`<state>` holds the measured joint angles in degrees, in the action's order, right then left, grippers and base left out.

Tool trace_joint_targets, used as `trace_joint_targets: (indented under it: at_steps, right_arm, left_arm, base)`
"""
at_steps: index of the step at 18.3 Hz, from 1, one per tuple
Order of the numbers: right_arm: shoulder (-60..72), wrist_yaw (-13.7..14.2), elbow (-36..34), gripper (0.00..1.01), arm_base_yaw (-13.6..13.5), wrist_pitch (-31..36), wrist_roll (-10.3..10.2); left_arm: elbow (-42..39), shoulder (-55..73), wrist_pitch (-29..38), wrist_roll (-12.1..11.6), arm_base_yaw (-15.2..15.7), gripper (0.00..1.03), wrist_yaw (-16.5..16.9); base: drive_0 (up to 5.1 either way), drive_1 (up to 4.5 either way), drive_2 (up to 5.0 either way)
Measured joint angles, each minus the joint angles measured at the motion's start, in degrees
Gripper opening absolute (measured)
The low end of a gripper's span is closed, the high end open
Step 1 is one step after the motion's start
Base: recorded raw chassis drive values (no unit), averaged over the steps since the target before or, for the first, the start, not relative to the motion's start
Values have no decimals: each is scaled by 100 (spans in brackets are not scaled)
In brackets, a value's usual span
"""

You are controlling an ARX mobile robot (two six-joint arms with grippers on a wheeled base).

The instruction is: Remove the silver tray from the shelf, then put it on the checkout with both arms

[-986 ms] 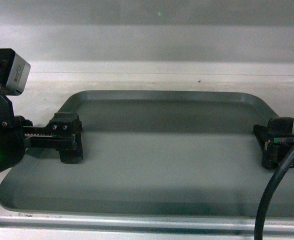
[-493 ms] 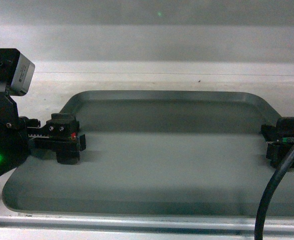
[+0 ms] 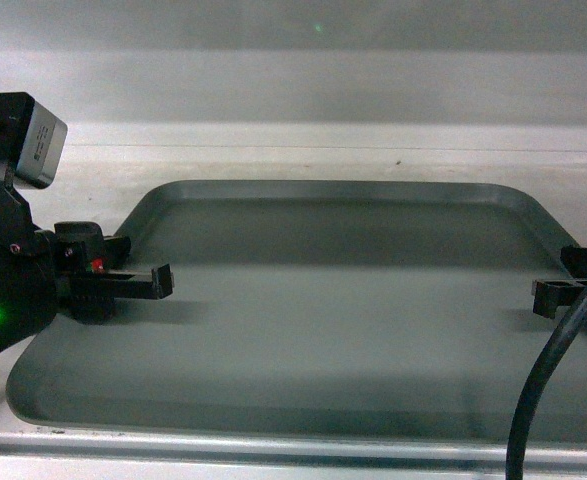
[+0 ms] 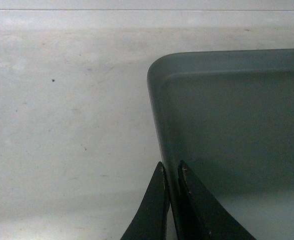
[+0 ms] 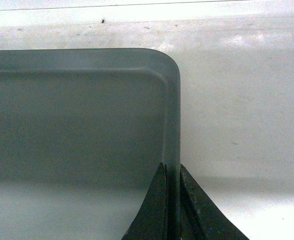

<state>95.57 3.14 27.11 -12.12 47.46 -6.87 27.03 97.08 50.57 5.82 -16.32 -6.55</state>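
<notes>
The silver tray (image 3: 333, 320) lies flat on the white shelf (image 3: 273, 160), wide and dull grey with a low rim. My left gripper (image 3: 159, 280) sits at the tray's left rim. In the left wrist view the two black fingers of that gripper (image 4: 171, 170) pinch the rim of the tray (image 4: 237, 125), one outside and one inside. My right gripper (image 3: 545, 295) is at the right rim. The right wrist view shows it (image 5: 172, 170) shut on the rim of the tray (image 5: 76, 125) in the same way. The checkout is out of view.
A grooved metal strip (image 3: 273, 450) runs along the shelf's front edge just below the tray. A thick black cable (image 3: 543, 400) hangs across the lower right. The shelf's white back wall (image 3: 313, 90) rises behind the tray. Bare shelf board (image 4: 66, 125) lies left of the tray.
Both grippers have slid outward from over the tray's floor to its side rims and shut on them. The tray itself has shifted only slightly.
</notes>
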Motion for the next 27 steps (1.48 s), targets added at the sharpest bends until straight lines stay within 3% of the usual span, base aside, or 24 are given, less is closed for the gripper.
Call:
trace_joint_targets:
  at_steps: [3, 12, 19, 21, 27]
  right_arm:
    - [-11, 289, 44, 3, -66, -76, -107]
    - [-195, 262, 46, 3, -105, -306, -103]
    - [-1003, 302, 179, 3, -94, -1016, -59]
    - [-1484, 297, 415, 3, -55, -1515, 28]
    - [-1659, 304, 599, 3, -57, -2000, 35]
  left_arm:
    - [-2, -76, -136, 109, -125, 6, -142]
    - [61, -691, -1005, 160, -273, 3, -540]
    - [120, -1029, -1169, 149, -310, 3, -553]
    - [424, -1558, -1729, 131, -363, 3, -612]
    - [678, -1838, -2420, 101, -374, 3, -625]
  base:
    - [0, 0, 0]
    - [0, 0, 0]
    - [0, 0, 0]
    - [0, 0, 0]
    - [0, 0, 0]
